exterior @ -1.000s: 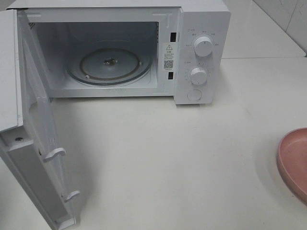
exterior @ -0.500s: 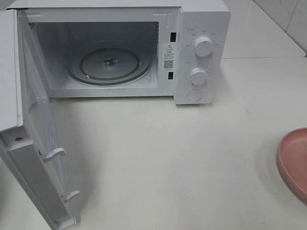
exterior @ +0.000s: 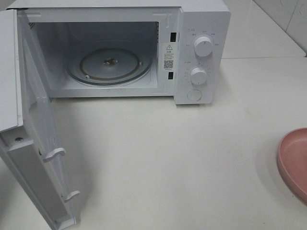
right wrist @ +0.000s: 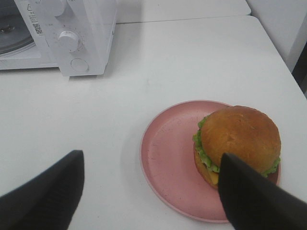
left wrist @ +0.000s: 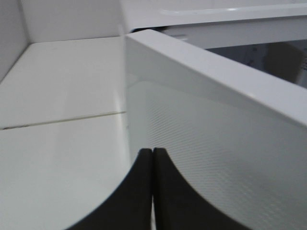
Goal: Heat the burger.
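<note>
The burger point(right wrist: 238, 136), with a glossy brown bun and a green lettuce frill, sits on a pink plate point(right wrist: 168, 163) in the right wrist view. My right gripper point(right wrist: 151, 158) hovers open above the plate, and one dark finger point(right wrist: 254, 196) overlaps the burger's near side without gripping it. In the high view only the plate's edge point(exterior: 293, 160) shows at the far right; the burger and both grippers are out of that view. My left gripper point(left wrist: 152, 152) is shut and empty, close beside the outer face of the microwave door point(left wrist: 216, 143).
The white microwave point(exterior: 201, 52) stands at the back with its door point(exterior: 41, 143) swung wide open to the left. A bare glass turntable point(exterior: 110, 64) lies inside. Two knobs and a button are on its right panel. White tabletop lies between microwave and plate.
</note>
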`<state>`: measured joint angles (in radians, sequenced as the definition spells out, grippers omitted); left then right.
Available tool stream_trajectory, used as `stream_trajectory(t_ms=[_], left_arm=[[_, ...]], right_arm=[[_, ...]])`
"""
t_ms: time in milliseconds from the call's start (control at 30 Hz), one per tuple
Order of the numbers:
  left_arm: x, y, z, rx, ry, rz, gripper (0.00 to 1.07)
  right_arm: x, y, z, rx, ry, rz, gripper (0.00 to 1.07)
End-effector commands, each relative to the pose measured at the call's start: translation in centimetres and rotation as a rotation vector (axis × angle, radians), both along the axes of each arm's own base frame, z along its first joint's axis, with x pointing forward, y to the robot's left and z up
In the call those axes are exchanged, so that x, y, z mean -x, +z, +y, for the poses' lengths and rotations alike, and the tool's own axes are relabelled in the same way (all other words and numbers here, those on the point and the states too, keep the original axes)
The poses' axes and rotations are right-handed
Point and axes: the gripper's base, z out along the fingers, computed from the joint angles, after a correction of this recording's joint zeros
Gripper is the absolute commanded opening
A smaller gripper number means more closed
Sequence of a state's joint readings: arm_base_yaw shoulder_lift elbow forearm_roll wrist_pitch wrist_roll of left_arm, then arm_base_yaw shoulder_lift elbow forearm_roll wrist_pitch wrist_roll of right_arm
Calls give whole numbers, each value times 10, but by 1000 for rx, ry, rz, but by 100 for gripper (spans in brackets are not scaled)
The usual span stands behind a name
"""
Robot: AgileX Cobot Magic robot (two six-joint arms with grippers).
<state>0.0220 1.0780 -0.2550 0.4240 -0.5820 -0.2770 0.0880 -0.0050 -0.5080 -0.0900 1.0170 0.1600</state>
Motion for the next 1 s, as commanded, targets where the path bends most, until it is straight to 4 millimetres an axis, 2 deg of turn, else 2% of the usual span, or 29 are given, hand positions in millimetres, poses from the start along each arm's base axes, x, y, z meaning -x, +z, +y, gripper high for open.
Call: stream_trajectory(t_ms=[33,167,233,333,400,500,567,700,733,800,833,867,900,933,1000], left_arm=[[-6,-6,-13,39,-149,-23,0],[-10,-9,-20,36,-225,2,0],[-19,-10,-40,28,-336,26,0],[-21,-10,-45,31,-352,30,0],[-29,-11,-61,52,-380,34,0],[-32,-11,-65,50,-388,30,0],[-43,-12,-82,63,-388,23,0],[-52,-12,-94,84,-376,19,0],[-58,-12,-104,91,-379,18,0],[-60,-12,-110,91,-388,14,0],[-65,-11,-124,90,-415,5,0],[-65,-11,-124,90,-415,5,0],[-69,-11,-135,94,-430,2,0],[-69,-11,-135,94,-430,2,0],[-77,-12,-150,116,-433,6,0]], right_arm=[[3,0,0,8,-5,-34,72],[3,0,-1,9,-7,-34,72],[3,0,-1,9,-7,-34,72],[3,0,-1,9,-7,-34,72],[3,0,-1,9,-7,-34,72],[3,0,-1,9,-7,-34,72],[3,0,-1,9,-7,-34,72],[3,0,-1,9,-7,-34,72],[3,0,-1,9,-7,-34,72],[3,0,-1,9,-7,-34,72],[3,0,-1,9,-7,-34,72],[3,0,-1,9,-7,-34,72],[3,0,-1,9,-7,-34,72],[3,0,-1,9,-7,-34,72],[3,0,-1,9,-7,-34,72]])
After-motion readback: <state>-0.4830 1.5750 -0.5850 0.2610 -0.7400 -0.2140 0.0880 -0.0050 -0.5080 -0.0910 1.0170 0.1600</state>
